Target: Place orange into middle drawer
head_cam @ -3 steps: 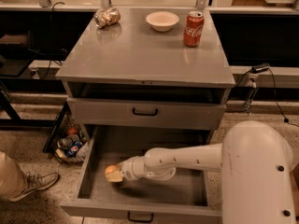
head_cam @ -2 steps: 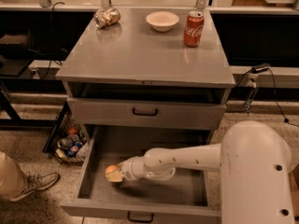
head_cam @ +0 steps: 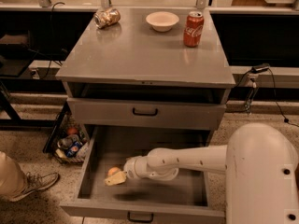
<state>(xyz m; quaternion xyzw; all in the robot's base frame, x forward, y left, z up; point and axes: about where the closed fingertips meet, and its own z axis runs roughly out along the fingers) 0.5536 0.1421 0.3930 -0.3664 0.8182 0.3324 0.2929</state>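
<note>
Gripper [head_cam: 116, 177] beside orange [head_cam: 113, 171], in middle drawer [head_cam: 87, 171]

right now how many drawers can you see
2. The upper drawer sits under the cabinet top; the middle drawer is pulled open below it, with the gripper inside beside the orange. More may be hidden.

hand [head_cam: 116, 178], orange [head_cam: 113, 171] in roomy middle drawer [head_cam: 187, 192]

Hand [head_cam: 116, 178] beside orange [head_cam: 113, 171] in middle drawer [head_cam: 140, 208]
</note>
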